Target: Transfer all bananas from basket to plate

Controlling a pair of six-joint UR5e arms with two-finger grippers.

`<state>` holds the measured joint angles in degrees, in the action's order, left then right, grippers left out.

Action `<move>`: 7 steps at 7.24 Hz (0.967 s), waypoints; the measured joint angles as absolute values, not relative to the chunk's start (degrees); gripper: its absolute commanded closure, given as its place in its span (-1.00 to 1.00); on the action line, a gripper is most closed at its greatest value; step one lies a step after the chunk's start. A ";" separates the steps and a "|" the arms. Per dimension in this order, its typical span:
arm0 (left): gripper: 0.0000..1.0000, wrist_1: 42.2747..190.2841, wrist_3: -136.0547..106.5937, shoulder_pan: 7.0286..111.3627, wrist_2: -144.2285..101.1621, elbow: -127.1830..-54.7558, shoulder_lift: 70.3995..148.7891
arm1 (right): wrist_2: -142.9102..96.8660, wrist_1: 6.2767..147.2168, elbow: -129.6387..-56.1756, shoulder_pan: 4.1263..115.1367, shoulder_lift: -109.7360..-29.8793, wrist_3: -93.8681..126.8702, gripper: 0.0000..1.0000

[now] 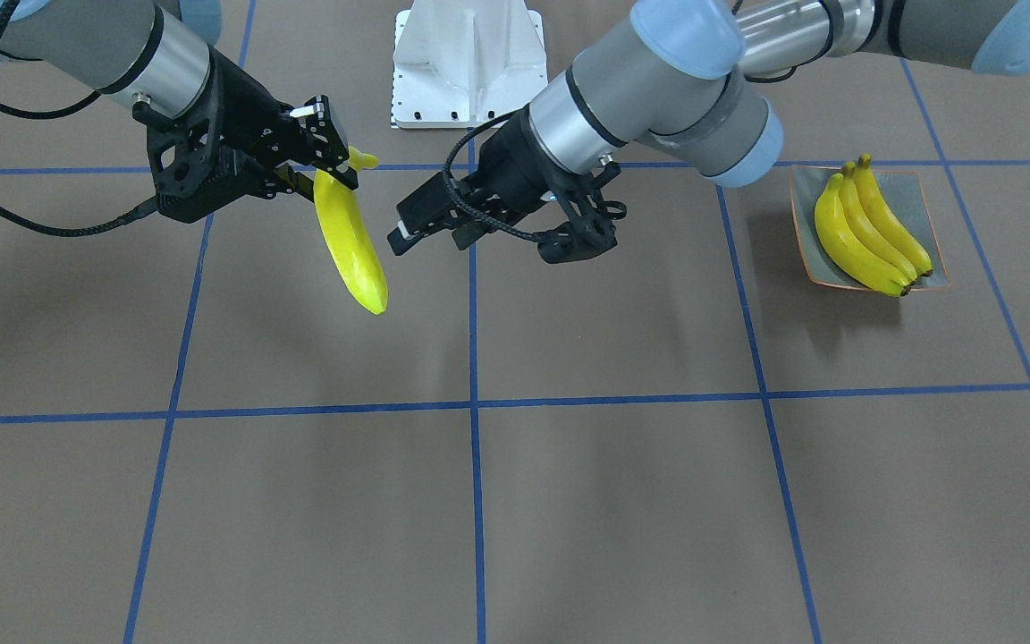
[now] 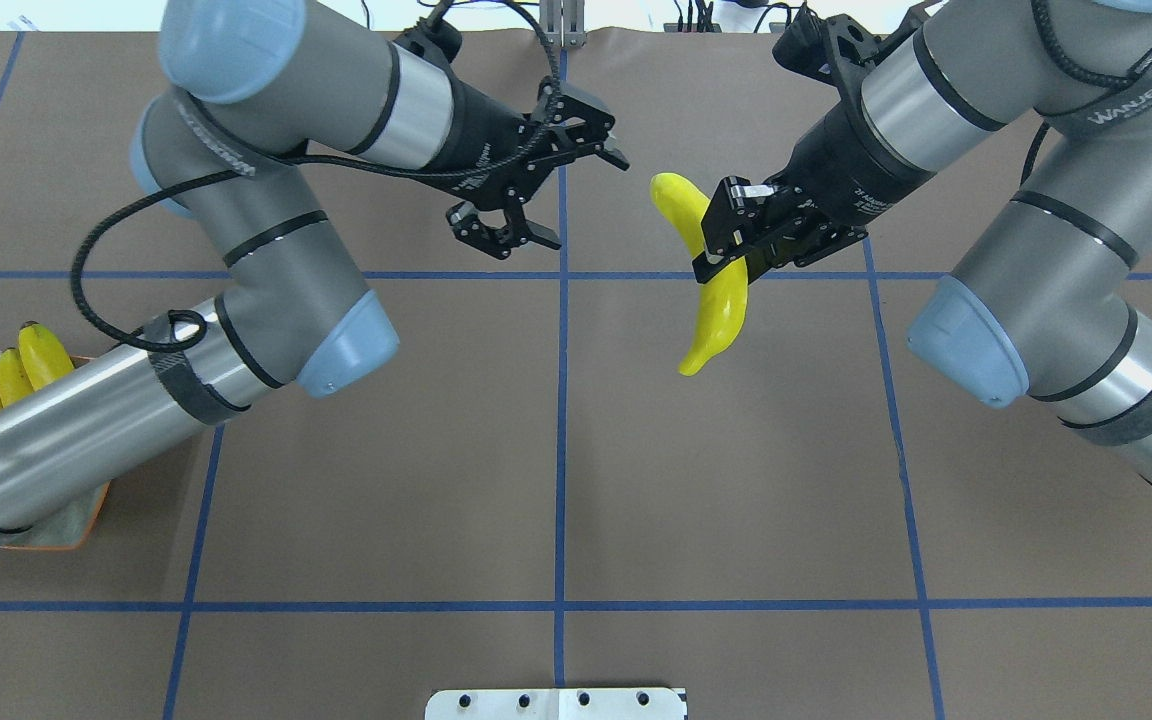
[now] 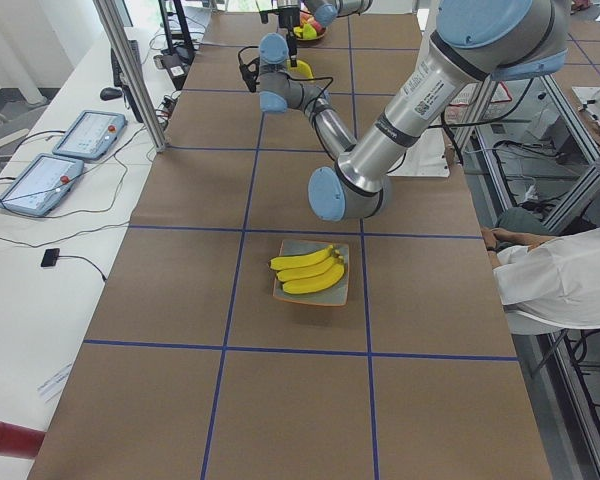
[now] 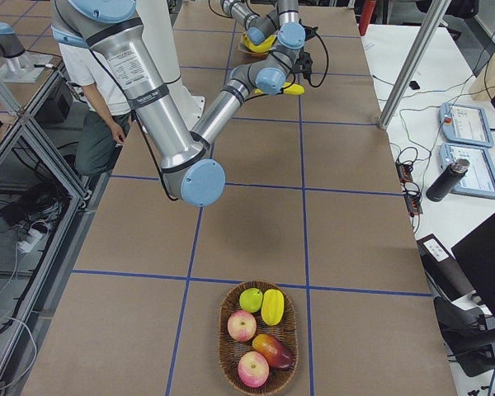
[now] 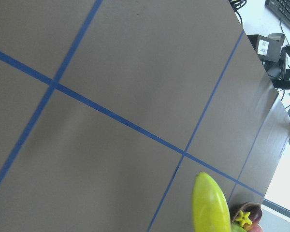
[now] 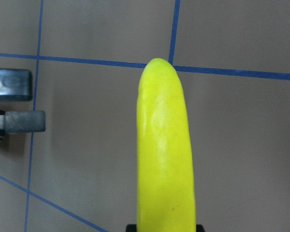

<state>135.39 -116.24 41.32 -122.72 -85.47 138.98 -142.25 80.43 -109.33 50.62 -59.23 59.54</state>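
My right gripper (image 2: pixel 723 243) is shut on a single yellow banana (image 2: pixel 711 290) and holds it in the air over the table's middle, its tip hanging down. It shows on the left of the front view (image 1: pixel 336 165), with the banana (image 1: pixel 352 246) below it. My left gripper (image 2: pixel 586 200) is open and empty, a short way from the banana and facing it. The grey-green plate (image 1: pixel 913 192) with an orange rim holds a bunch of three bananas (image 1: pixel 868 228). In the overhead view the left arm hides most of the plate (image 2: pixel 86 520). The basket (image 4: pixel 229 363) holds other fruit, with no banana showing.
The robot's white base (image 1: pixel 468 63) stands at the table's edge between the arms. A black cable loops beside the left arm (image 2: pixel 111 290). An operator sits beside the table (image 3: pixel 565 280). Tablets (image 4: pixel 470 144) and a bottle (image 4: pixel 444 180) lie on a side desk.
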 measured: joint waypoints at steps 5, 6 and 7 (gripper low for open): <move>-0.30 139.50 -121.17 40.42 -121.59 -82.40 141.28 | -140.11 76.16 -109.32 49.27 -58.42 64.38 1.00; -0.21 139.87 -121.36 40.38 -121.54 -82.23 141.29 | -140.00 75.53 -109.51 49.25 -58.43 65.26 1.00; -0.09 140.04 -121.55 40.36 -121.50 -82.15 141.27 | -139.95 75.27 -109.89 49.22 -58.45 65.73 1.00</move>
